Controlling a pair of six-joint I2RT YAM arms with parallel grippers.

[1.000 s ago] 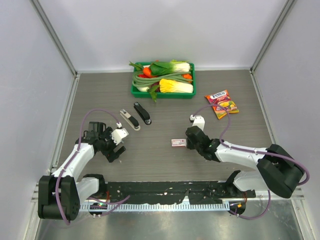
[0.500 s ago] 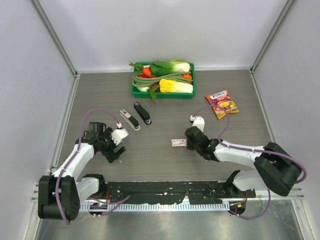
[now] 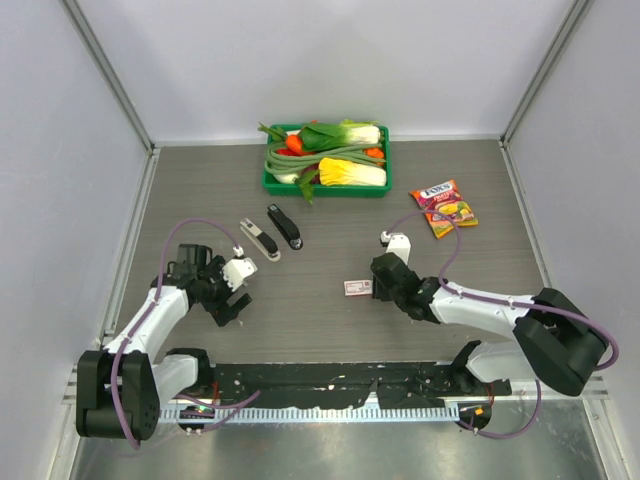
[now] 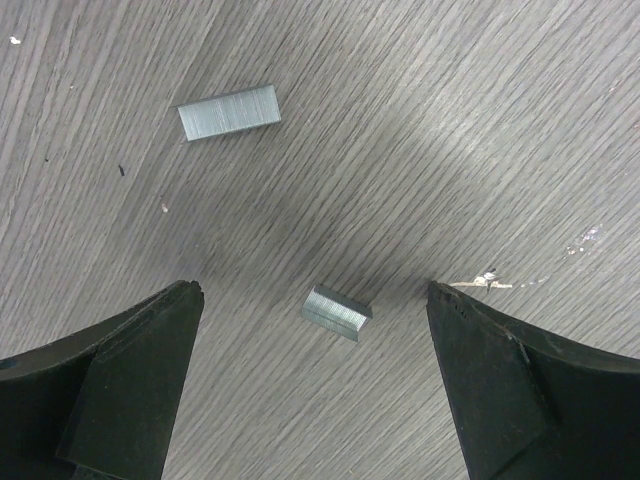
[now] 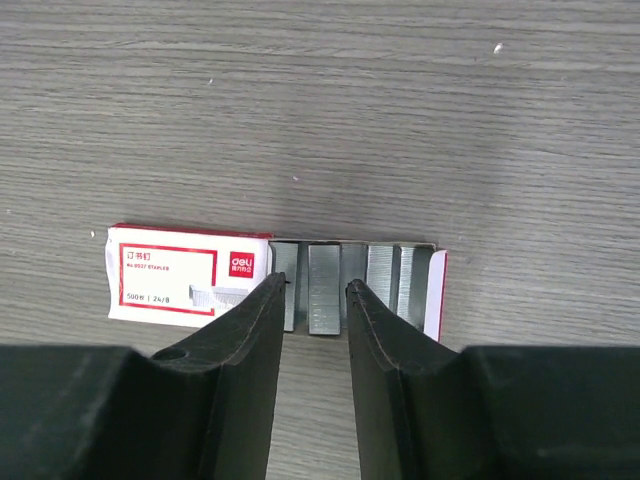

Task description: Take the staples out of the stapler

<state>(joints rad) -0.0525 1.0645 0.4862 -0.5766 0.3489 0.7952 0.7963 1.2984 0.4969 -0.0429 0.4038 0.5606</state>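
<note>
Two staplers lie side by side: a black one (image 3: 285, 227) and a silver-and-black one (image 3: 259, 239). Two short silver staple strips lie on the table in the left wrist view, one (image 4: 336, 312) between my open left gripper's (image 4: 312, 290) fingers and one (image 4: 229, 112) farther off. My left gripper (image 3: 232, 300) hovers low, in front of the staplers. My right gripper (image 5: 312, 290) is narrowly open, its tips straddling a staple strip (image 5: 325, 290) in the slid-open tray of a small pink-and-white box (image 5: 190, 278). The box also shows in the top view (image 3: 357, 288).
A green tray (image 3: 272, 184) of vegetables stands at the back centre. A candy packet (image 3: 443, 207) lies at the right. Metal rails (image 3: 130, 230) run along the table's left and right sides.
The small box has tilted slightly at my right gripper's tips. My right gripper has shifted a little; otherwise nothing has moved.
</note>
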